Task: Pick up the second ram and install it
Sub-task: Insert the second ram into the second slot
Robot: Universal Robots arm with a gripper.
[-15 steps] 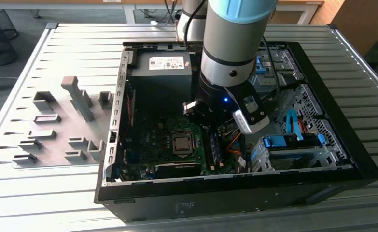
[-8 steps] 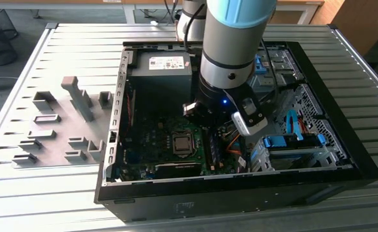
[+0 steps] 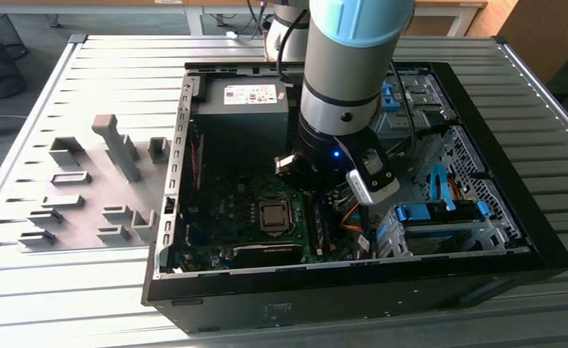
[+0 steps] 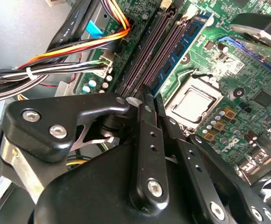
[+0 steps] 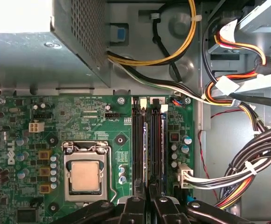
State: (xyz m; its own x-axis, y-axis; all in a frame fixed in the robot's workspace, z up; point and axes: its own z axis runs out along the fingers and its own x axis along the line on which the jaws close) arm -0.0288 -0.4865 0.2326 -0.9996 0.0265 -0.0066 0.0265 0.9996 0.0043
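Clearly we are deep inside the computer case (image 3: 516, 272), with the gripper (image 5: 148, 207) low over the motherboard (image 5: 93, 116) beside the square silver socket (image 5: 85, 175). In the first wrist view the second ram (image 5: 148, 140) stands edge-up in one of the long memory slots, and its near end runs straight into the narrow gap between the two black fingers (image 5: 134, 210). These are drawn almost together, and we judge them to be pinched on that end of the stick, though the contact itself is hidden. The second wrist view shows the same gripper (image 4: 147, 100) closed down to a sliver in line with the slots. We would treat this stick as light, stiff and thin. It is rigid along its length but brittle if twisted, with small chips on its faces and fine contacts on its lower edge. We think the safe hold is across the flat faces near the upper edge, kept square to the slot. A bundle of cables (image 5: 247, 177) lies well apart, on the far side of the slots from the socket.
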